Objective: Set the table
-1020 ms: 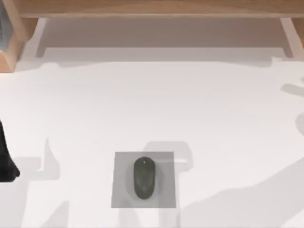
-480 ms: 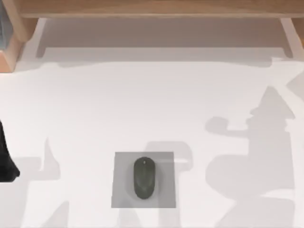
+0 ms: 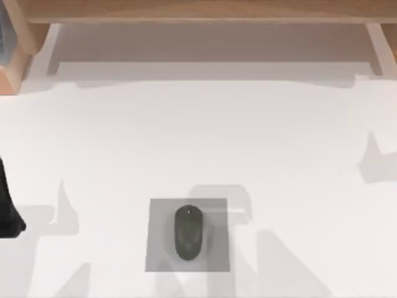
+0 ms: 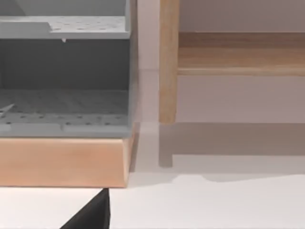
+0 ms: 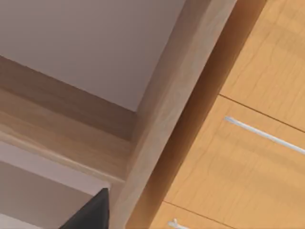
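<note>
The mouse (image 3: pixel 188 232) is seen lengthwise on its grey pad (image 3: pixel 158 248) at the near middle of the white desk (image 3: pixel 205 143), nearer the left arm (image 3: pixel 7 208), whose gripper state cannot be told.

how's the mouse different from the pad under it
The mouse is dark, rounded and oval; the pad is lighter grey, flat and square. The mouse is smaller and sits on the pad near its middle, while the pad lies directly on the white table. Both are grey-toned.
</note>
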`<control>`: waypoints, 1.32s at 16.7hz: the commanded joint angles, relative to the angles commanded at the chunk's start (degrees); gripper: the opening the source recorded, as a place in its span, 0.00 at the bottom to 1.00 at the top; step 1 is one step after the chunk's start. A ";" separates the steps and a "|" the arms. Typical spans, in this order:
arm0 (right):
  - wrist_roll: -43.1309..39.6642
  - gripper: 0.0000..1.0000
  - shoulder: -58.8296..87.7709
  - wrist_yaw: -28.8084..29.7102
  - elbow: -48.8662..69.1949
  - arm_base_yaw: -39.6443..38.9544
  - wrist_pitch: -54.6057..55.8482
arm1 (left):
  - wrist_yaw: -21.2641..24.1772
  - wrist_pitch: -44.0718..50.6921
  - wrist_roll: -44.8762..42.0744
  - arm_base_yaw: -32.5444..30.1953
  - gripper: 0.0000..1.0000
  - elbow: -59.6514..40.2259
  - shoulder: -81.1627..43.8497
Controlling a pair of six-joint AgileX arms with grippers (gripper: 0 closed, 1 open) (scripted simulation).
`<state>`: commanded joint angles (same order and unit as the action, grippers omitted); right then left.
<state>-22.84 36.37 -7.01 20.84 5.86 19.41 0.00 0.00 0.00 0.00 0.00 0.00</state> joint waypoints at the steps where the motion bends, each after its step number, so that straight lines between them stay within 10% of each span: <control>1: 3.13 1.00 -6.03 0.77 -2.55 -0.70 -2.37 | 0.00 0.00 0.00 0.00 1.00 0.00 0.00; 9: 21.80 1.00 -34.70 6.50 -19.48 -5.45 -18.17 | 0.00 0.00 0.00 0.00 1.00 0.00 0.00; 22: 22.84 1.00 -36.36 7.02 -20.84 -5.86 -19.41 | -3.26 0.94 -0.25 -2.11 1.00 -8.75 -8.57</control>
<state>0.00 0.00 0.00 0.00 0.00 0.00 -3.26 0.94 -0.25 -2.11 -8.75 -8.57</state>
